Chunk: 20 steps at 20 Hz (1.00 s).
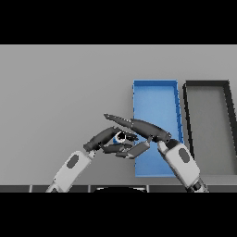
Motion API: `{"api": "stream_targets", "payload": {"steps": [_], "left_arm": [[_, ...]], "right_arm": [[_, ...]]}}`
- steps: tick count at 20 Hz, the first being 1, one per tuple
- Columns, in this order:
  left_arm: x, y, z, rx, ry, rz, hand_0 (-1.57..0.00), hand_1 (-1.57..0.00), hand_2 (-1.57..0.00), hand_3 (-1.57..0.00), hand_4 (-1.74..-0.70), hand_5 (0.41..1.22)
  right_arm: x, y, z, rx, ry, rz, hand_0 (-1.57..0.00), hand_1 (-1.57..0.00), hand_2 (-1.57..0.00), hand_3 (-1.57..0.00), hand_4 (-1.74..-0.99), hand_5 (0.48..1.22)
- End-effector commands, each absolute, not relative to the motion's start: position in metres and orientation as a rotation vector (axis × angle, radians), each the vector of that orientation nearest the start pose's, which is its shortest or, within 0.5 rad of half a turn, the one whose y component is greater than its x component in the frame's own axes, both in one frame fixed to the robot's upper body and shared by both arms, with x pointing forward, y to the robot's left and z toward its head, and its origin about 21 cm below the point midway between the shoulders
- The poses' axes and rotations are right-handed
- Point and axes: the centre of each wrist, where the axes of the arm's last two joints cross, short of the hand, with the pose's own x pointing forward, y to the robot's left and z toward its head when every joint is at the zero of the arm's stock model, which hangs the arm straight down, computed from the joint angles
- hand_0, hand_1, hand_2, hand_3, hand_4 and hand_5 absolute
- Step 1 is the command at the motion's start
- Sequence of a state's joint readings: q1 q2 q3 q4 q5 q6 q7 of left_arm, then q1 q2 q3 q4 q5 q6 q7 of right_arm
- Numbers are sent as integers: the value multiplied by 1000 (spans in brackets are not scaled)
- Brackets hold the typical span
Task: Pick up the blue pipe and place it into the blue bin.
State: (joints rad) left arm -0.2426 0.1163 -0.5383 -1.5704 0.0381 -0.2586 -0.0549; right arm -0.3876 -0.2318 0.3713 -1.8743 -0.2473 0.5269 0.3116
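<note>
Only a small part of the blue pipe (117, 138) shows, a blue patch with a pale round end, just left of the blue bin (155, 84). My left hand (102, 138) comes in from the lower left, its fingers curled round the pipe. From the lower right, my right hand (147, 128) lies over the bin's left wall. Its fingers are straight and point left above the pipe and the left hand, and its thumb sits below them. Most of the pipe is hidden by the two hands.
A dark open bin (207, 84) stands right of the blue bin, almost touching it. Grey table (60, 92) stretches to the left and behind.
</note>
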Motion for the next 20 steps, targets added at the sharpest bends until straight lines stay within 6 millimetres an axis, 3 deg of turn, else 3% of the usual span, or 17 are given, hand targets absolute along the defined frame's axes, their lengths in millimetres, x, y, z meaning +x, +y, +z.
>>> {"api": "stream_targets", "payload": {"steps": [1,4,6,7,8,9,11,13,16,20], "left_arm": [[259,109,42,-588,-1678,-838,-1571,-1571,-1571,-1538,-1741,1221],[261,110,42,-613,-1652,-825,-1571,-1571,-1571,-1484,-1736,1221],[264,111,44,-498,-1603,-945,-1182,-1078,-1063,-1030,-1682,1221],[264,114,47,-470,-1557,-998,-991,-878,-850,-824,-1552,1221],[261,111,50,-456,-1536,-1006,-818,-706,-680,-659,-1480,1221],[262,112,47,-472,-1562,-975,-776,-706,-686,-583,-1533,1221],[262,114,47,-479,-1582,-924,-1063,-1017,-969,-939,-1607,1221],[263,106,47,-540,-1589,-868,-1246,-1217,-1115,-1166,-1655,1221],[262,106,41,-590,-1612,-823,-1404,-1390,-1310,-1364,-1697,1221],[263,108,45,-591,-1605,-804,-1503,-1497,-1401,-1486,-1723,1221]], "right_arm": [[270,-137,156,631,-1654,1116,1,1,1,1,-1219,511],[282,-127,161,660,-1644,1152,-53,-84,-102,-46,-1245,506],[281,-113,165,687,-1622,1205,-345,-375,-379,-296,-1335,507],[283,-109,167,686,-1614,1222,-527,-534,-531,-440,-1362,508],[286,-108,166,706,-1622,1233,-718,-699,-739,-635,-1430,522],[287,-106,166,730,-1618,1235,-888,-873,-905,-768,-1486,550],[290,-102,165,815,-1594,1217,-1134,-1124,-1145,-957,-1562,666],[288,-99,164,880,-1597,1173,-1291,-1285,-1298,-1178,-1495,826],[284,-98,156,889,-1686,1182,-1428,-1425,-1431,-1370,-1441,1019],[281,-102,160,870,-1702,1207,-1512,-1511,-1514,-1489,-1470,1138]]}}
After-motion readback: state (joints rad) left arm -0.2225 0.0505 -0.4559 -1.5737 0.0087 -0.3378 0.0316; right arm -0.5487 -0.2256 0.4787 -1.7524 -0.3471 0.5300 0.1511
